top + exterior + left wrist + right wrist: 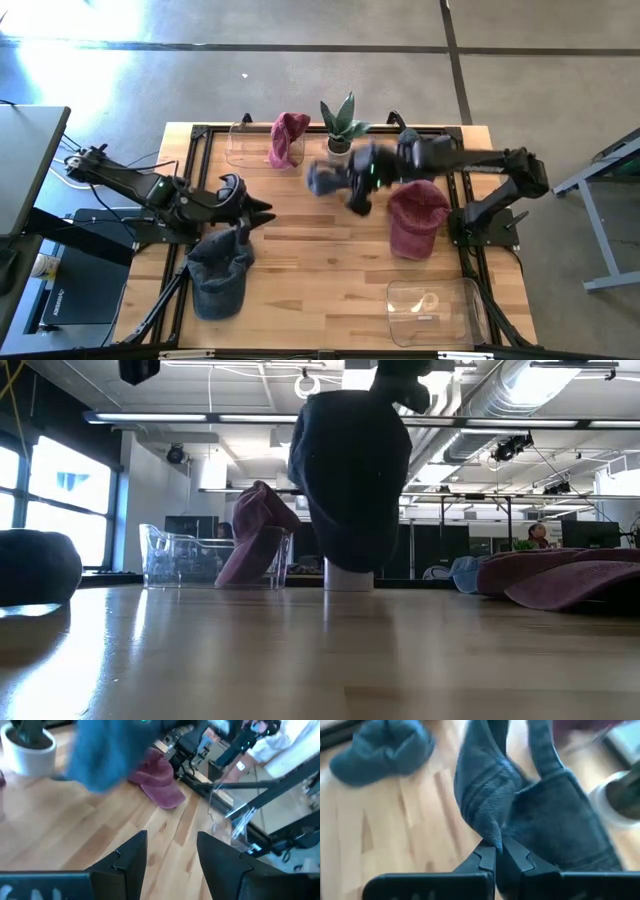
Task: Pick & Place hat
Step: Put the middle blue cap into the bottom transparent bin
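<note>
The right hand [496,851] is pinched shut on a fold of the dark blue hat [520,805], which hangs limp beneath it, clear of the table [320,260] near the potted plant [340,125]. For a clean placement, the hat is best carried level and kept high enough to clear the plant and the maroon hat [415,218] just beside the hand. Further off, the left hand [170,857] is held part open and empty above a second blue hat [218,272].
</note>
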Motion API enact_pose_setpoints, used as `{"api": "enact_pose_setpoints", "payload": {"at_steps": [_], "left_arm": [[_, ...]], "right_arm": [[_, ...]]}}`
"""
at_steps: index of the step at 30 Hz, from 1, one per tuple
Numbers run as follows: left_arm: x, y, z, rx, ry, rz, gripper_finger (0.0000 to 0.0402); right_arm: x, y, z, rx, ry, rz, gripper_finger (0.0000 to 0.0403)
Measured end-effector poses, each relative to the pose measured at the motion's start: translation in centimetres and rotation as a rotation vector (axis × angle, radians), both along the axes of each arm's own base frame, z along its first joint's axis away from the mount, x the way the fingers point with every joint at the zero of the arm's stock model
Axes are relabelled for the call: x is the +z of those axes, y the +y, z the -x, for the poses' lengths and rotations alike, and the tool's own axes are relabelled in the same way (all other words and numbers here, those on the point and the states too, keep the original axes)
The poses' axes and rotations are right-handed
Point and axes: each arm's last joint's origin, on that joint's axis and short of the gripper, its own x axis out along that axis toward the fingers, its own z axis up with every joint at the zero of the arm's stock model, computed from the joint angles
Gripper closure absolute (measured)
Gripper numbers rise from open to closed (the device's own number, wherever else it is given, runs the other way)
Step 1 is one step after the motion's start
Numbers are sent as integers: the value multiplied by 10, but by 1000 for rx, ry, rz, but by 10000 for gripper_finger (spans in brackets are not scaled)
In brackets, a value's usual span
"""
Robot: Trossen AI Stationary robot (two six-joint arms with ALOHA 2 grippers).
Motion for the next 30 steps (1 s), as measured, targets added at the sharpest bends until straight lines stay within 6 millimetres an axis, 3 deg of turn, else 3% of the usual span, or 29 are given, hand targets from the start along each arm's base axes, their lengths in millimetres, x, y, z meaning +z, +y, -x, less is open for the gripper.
{"api": "enact_pose_setpoints", "payload": {"at_steps": [3, 9, 13, 17, 21, 30], "left_arm": [[3, 0, 1, -39, 10, -31, 232], [-4, -4, 0, -166, 86, -39, 232], [-9, -8, -2, -260, 135, -49, 232], [-11, -11, -3, -350, 155, -33, 232], [-14, -13, -6, -366, 174, -9, 232], [-24, -19, -24, -309, 209, 56, 232]], "right_arm": [[-37, 39, -5, -16, 25, -60, 394], [-133, 112, -11, 19, -12, -253, 399], [-167, 143, -8, -1, 72, -331, 395], [-167, 156, -15, 39, 123, -389, 390], [-160, 151, -15, 83, 228, -430, 351], [-99, 123, -4, 139, 285, -697, 215]]}}
